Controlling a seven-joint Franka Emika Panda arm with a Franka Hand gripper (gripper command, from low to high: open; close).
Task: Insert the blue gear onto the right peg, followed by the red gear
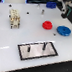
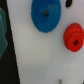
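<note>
Starting at the exterior view's left, a small cream-coloured blocky object [image 1: 14,18] is standing on the glossy white table [image 1: 8,40]. Nearer the front edge, a pale rectangular plate with a black frame [image 1: 36,50] is lying flat, carrying two short thin dark upright pins; the right peg [image 1: 44,45] is standing beside its twin. Further right, the round bright-red gear with a raised hub [image 1: 47,25] is resting on the table, and the flat bright-blue gear with a small dark centre hole [image 1: 63,30] is lying just beside it, apart from it. Both gears are sitting well apart from the plate. The tool is showing at the top right of the exterior view.
</note>
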